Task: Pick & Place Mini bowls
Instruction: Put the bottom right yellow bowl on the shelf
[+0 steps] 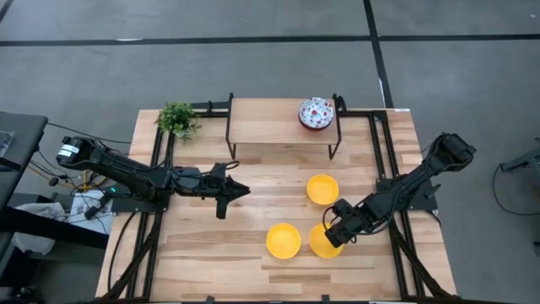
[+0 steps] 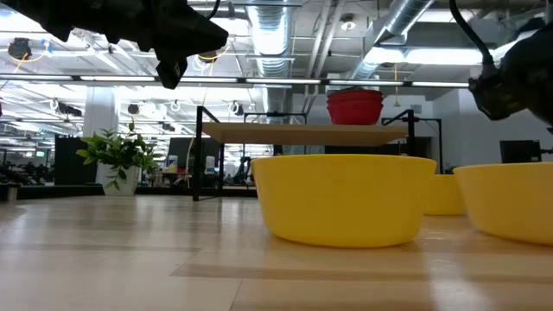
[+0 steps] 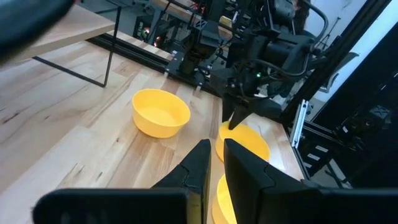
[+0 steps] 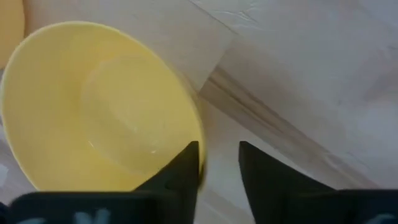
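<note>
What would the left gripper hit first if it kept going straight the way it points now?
Probably the right arm, beyond the nearest yellow bowl, with the right gripper over another yellow bowl behind; depth is uncertain.

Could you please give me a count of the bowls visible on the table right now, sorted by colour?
Yellow bowls: 3
Floral-patterned bowls: 1 visible from above, on the wooden shelf; whether others are nested beneath cannot be told
Total: 4

A pale wooden desk (image 1: 211, 245) was observed. Three yellow mini bowls (image 1: 283, 240) were seen standing on it toward the right side. A small potted plant (image 1: 177, 119) and a low shelf (image 1: 270, 122) were noted at the back edge.
</note>
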`<control>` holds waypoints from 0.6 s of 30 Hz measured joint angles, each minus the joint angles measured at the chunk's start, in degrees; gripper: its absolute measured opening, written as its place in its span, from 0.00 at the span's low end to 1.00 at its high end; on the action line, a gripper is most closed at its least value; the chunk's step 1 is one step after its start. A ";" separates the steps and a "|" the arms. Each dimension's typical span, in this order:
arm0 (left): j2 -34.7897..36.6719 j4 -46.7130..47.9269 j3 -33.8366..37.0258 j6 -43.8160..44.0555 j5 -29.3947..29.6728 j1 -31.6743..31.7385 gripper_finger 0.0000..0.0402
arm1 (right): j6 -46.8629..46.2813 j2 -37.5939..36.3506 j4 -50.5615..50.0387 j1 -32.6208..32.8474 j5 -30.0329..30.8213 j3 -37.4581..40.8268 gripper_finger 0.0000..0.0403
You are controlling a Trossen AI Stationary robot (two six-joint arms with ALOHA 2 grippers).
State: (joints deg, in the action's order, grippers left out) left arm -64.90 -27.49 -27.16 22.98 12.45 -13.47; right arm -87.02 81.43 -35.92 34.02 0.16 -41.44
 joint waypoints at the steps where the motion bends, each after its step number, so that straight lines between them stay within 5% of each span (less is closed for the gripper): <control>1: 0.00 0.00 0.00 -0.02 0.02 0.00 0.11 | 0.00 -0.06 0.00 0.00 0.01 0.10 0.23; 7: 0.00 -0.02 0.00 0.00 0.02 0.00 0.11 | 0.33 -0.09 -0.51 0.00 0.00 0.16 0.02; 18: 0.00 -0.55 -0.07 0.00 0.08 0.00 0.11 | 2.79 -2.27 -2.11 -0.36 -0.06 -3.64 0.00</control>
State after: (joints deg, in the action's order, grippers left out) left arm -64.90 -28.03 -27.22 22.98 12.52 -13.47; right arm -84.23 79.16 -38.02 33.67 0.10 -45.08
